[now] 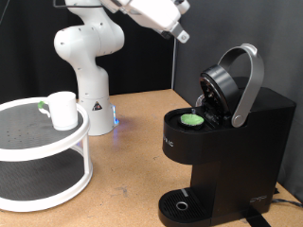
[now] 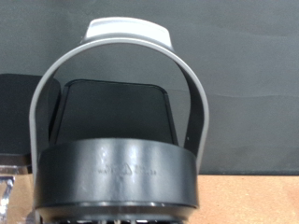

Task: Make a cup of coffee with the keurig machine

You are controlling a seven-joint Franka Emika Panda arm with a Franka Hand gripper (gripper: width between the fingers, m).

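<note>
Above the desk (image 1: 142, 123), the gripper (image 1: 180, 36) hangs clear of the open-lidded coffee maker (image 1: 222, 142) (jaw state can't be told); the cup (image 1: 62, 110) stands well apart.

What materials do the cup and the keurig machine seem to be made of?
The cup looks like glazed white ceramic: smooth and evenly white. The keurig machine looks like matte black plastic, showing little shine; its raised lid handle is silver-grey, plastic or metal, unclear.
</note>
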